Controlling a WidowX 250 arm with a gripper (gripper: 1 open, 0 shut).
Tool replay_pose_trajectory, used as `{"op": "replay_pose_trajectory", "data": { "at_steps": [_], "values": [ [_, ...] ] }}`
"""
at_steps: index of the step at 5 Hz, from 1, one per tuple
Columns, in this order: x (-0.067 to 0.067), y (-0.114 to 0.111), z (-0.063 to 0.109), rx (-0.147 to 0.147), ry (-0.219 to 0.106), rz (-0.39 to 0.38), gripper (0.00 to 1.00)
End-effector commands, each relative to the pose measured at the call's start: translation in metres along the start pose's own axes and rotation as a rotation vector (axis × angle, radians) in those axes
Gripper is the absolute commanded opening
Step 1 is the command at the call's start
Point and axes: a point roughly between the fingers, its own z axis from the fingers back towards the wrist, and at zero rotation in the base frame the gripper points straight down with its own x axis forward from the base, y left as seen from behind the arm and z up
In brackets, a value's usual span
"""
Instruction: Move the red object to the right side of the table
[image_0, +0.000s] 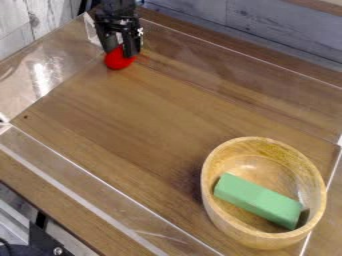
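The small round bright-red toy fruit (119, 60) sits near the far left corner of the brown wood-grain tabletop (160, 110), well apart from the round light wooden bowl (263, 192) at the near right, which holds a green rectangular block (259, 201). The black robot gripper (120, 50) is right at the fruit, covering its upper part; its fingers appear to be drawn in close around the top of it. Whether either finger touches the fruit cannot be told from this view.

The step in hand, by judgement, is getting a secure grasp. The fingers do best to straddle the fruit evenly, one on each side, and to go low enough to meet it at its widest part, since a pinch high on a round thing would likely squeeze it out downward or send it rolling. The closing is best slow and centred, so that one finger does not push the fruit farther into the corner, where the clear plastic rim (58, 160) and the far side would leave little room to work. Once the grip is firm, a short straight lift before any travel to the right would show whether it holds.
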Motion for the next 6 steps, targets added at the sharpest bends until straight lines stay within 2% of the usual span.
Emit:
{"op": "replay_pose_trajectory", "data": {
  "at_steps": [1, 2, 3, 4, 5, 6],
  "values": [
    [0.005, 0.007, 0.013, 0.017, -0.037, -0.017, 1.0],
    [0.005, 0.004, 0.001, 0.006, -0.037, -0.018, 1.0],
    [0.001, -0.005, 0.019, -0.001, -0.06, -0.036, 0.0],
    [-0.002, -0.019, 0.041, -0.008, -0.091, -0.057, 0.0],
    [0.002, -0.034, 0.078, -0.026, -0.129, -0.035, 0.0],
    [0.006, -0.06, 0.1, -0.043, -0.143, -0.029, 0.0]
  ]
}}
